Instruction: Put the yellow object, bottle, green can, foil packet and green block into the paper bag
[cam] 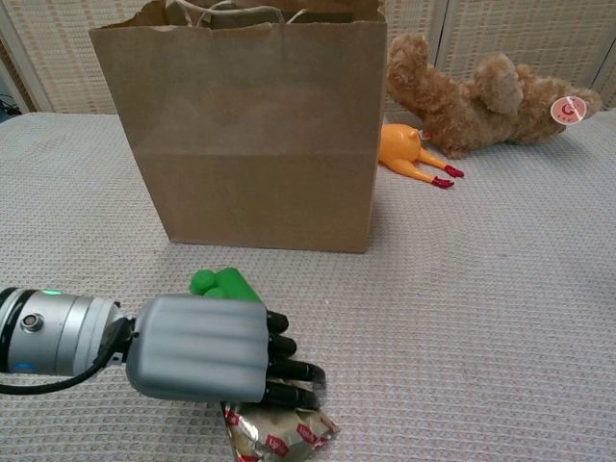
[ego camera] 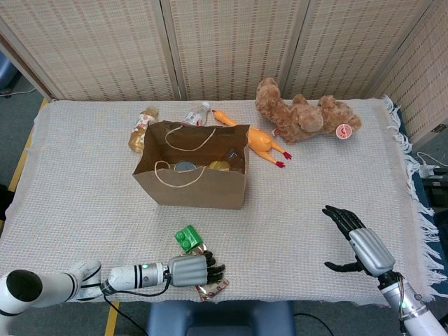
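The brown paper bag (ego camera: 190,183) (cam: 255,135) stands open mid-table; a can top (ego camera: 185,166) and a yellow object (ego camera: 219,166) show inside it. Near the front edge my left hand (ego camera: 192,269) (cam: 214,348) lies knuckles up, its fingers curled over the crumpled foil packet (ego camera: 211,289) (cam: 281,434), which it grips. The green block (ego camera: 187,236) (cam: 220,283) sits just behind the hand, touching or nearly touching it. My right hand (ego camera: 360,245) hovers open at the front right, holding nothing. A bottle (ego camera: 142,128) lies behind the bag on the left.
An orange rubber chicken (ego camera: 257,140) (cam: 408,154) lies right of the bag, with a brown teddy bear (ego camera: 306,116) (cam: 493,94) beyond it. A second small bottle (ego camera: 196,114) lies behind the bag. The table's front edge is close under my left hand.
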